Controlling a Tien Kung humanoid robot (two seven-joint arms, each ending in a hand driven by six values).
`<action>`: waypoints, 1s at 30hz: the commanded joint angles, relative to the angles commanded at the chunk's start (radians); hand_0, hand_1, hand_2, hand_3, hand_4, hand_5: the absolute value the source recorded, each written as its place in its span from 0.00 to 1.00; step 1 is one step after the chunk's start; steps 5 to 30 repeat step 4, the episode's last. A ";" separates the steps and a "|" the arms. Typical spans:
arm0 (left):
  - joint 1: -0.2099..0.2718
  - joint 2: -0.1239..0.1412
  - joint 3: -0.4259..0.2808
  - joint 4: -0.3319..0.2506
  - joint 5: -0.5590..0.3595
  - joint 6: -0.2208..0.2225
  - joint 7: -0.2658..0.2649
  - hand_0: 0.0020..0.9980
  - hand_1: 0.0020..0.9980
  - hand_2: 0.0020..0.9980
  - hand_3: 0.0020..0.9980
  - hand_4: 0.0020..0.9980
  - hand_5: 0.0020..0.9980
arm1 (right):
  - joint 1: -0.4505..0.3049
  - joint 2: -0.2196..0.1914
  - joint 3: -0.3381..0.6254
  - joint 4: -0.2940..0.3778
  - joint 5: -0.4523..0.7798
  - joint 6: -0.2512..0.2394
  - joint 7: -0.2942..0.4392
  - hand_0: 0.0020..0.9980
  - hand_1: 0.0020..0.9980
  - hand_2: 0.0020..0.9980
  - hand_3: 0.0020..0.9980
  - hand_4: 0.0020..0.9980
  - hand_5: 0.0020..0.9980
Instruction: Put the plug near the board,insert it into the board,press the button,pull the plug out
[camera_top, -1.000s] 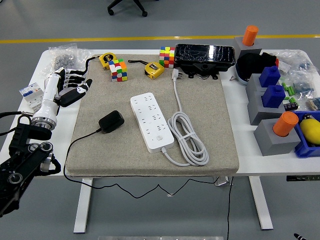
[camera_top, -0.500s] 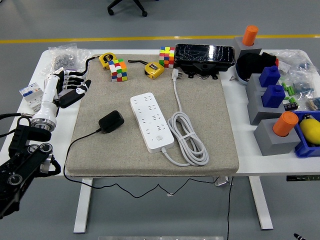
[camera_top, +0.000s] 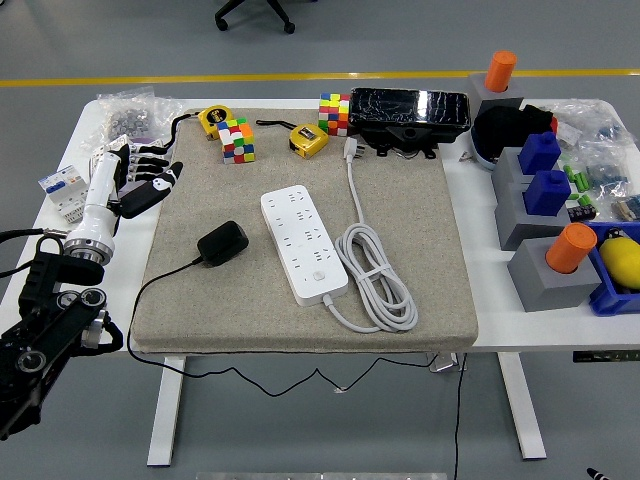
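Plug (camera_top: 223, 243), a black adapter block with a thin black cord (camera_top: 160, 278) trailing off its near side, lies on the grey felt mat (camera_top: 420, 240) nearer the camera than the left hand (camera_top: 140, 175) and to its right, well apart from it. Just beyond the plug on that same side lies the white power strip (camera_top: 303, 243), set at a slant, with its own white cable (camera_top: 375, 275) coiled beside it. The left hand hovers at the mat's left edge with its fingers (camera_top: 150, 158) loosely spread and holding nothing; the right hand is not in view.

Judging by its look, the plug is light, rigid and smooth-sided, so it may skid on a careless touch, though the felt should give it some grip. The best hold is probably across its two broad flanks, thumb against fingers, clear of the cord end, leaving the prong face free to meet a socket. The cord is limp and runs over the worktop's near edge, so it could drag or tug as the block is lifted.

The white worktop (camera_top: 500, 330) is crowded round the mat: puzzle cubes (camera_top: 237, 139), yellow tape measures (camera_top: 308, 138) and a black case (camera_top: 410, 112) lie farther ahead of the hand. Grey holders with blue and orange blocks (camera_top: 548, 190) stand far off to its right. Grey floor with a yellow line lies beyond.
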 joint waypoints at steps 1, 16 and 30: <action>0.000 0.000 0.000 0.000 0.000 0.000 0.000 0.57 0.59 0.57 0.58 0.77 0.31 | 0.000 0.000 0.001 0.000 0.000 0.000 0.000 0.54 0.64 0.66 0.56 0.90 0.42; 0.000 -0.001 0.000 -0.001 0.001 -0.001 0.002 0.57 0.59 0.57 0.58 0.77 0.31 | 0.000 0.000 0.001 0.000 0.000 0.000 0.000 0.54 0.64 0.66 0.56 0.90 0.42; 0.000 -0.001 0.000 -0.001 0.001 -0.001 0.002 0.57 0.59 0.57 0.58 0.77 0.31 | 0.000 0.000 0.001 0.000 0.000 0.000 0.000 0.54 0.64 0.66 0.56 0.90 0.42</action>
